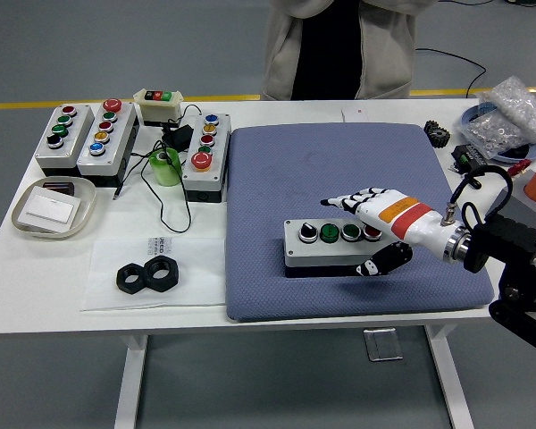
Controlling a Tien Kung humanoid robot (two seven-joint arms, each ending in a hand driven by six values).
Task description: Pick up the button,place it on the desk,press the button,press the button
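A grey button box (330, 247) lies flat on the blue mat (339, 152), near its front edge. It carries a black selector, two green buttons and a red button in a row. My right hand (357, 234) hovers at the box's right end, open. Its fingers (350, 200) are spread above the far side of the box and its thumb (380, 262) is by the near right corner. It does not hold the box. The left arm is out of view.
Three more button boxes (64, 134) (107, 132) (205, 157), a small switch box (158, 105) and a green tape roll (165, 166) stand at the back left. A white tray (54, 207) and black nuts (147, 275) lie front left. A person (339, 45) stands behind the table.
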